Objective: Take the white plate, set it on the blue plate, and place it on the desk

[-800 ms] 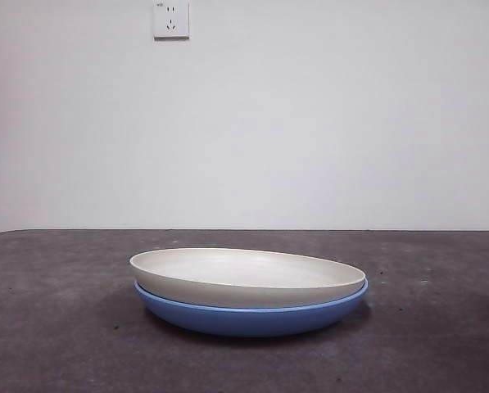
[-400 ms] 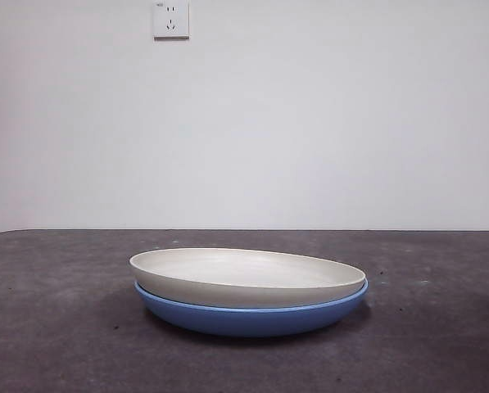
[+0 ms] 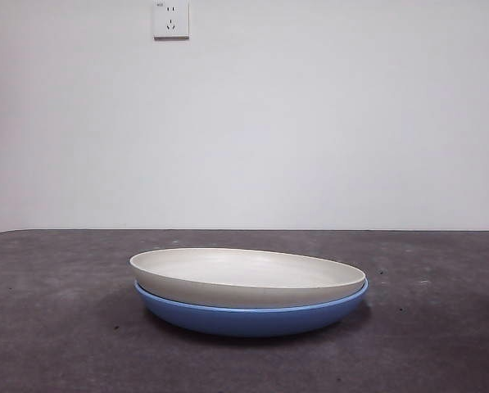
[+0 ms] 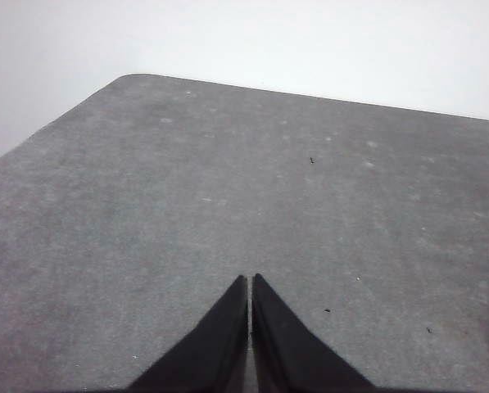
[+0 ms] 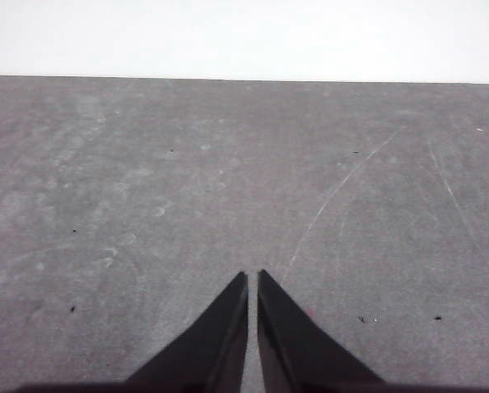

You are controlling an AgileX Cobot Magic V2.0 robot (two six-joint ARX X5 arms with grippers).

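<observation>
The white plate [image 3: 244,274] rests nested on top of the blue plate [image 3: 252,318] at the middle of the desk [image 3: 47,327] in the front view. The white plate sits slightly tilted. Neither plate shows in the wrist views. My left gripper [image 4: 250,280] is shut and empty above bare desk [image 4: 228,180]. My right gripper [image 5: 252,277] is shut and empty above bare desk [image 5: 228,164]. Neither arm shows in the front view.
A white wall with a power socket [image 3: 171,19] stands behind the desk. The desk's rounded corner [image 4: 125,78] shows in the left wrist view. The desk's far edge [image 5: 244,79] shows in the right wrist view.
</observation>
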